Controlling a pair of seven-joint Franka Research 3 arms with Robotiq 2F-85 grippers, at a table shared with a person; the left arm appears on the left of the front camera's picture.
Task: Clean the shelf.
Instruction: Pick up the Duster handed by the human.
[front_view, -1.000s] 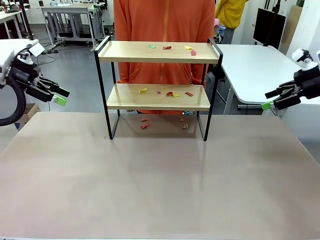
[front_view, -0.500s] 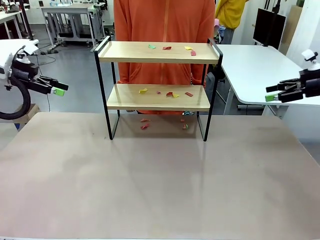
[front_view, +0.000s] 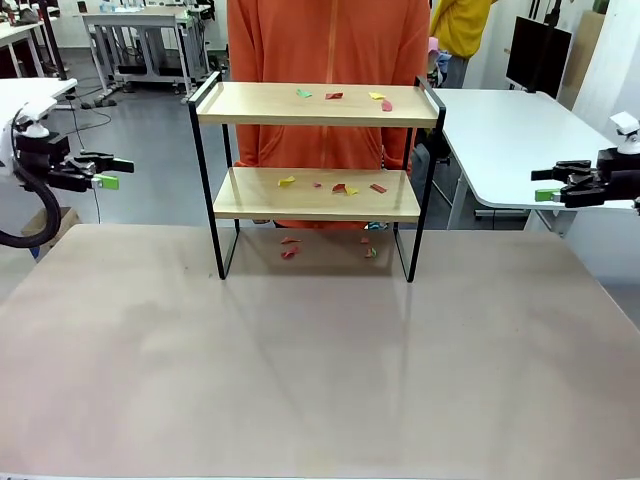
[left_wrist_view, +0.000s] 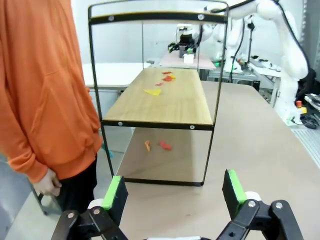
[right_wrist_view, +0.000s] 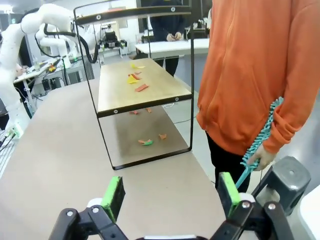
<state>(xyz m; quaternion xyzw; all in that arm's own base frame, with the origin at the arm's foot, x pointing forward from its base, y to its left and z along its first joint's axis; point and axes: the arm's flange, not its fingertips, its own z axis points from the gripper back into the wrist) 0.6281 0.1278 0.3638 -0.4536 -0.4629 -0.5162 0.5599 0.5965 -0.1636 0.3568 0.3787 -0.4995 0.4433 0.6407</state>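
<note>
on table (front_view: 320, 380), scrap-littered 2-tier shelf (front_view: 316, 195)

A beige table (front_view: 320, 360) fills the foreground. Beyond it lies a grey floor (front_view: 150, 190) under even indoor light. A white table (front_view: 500, 140) stands to the right, with a monitor (front_view: 538, 55) behind it (its screen dark). Metal-framed, white-topped benches (front_view: 135, 20) stand at the far left.
</note>
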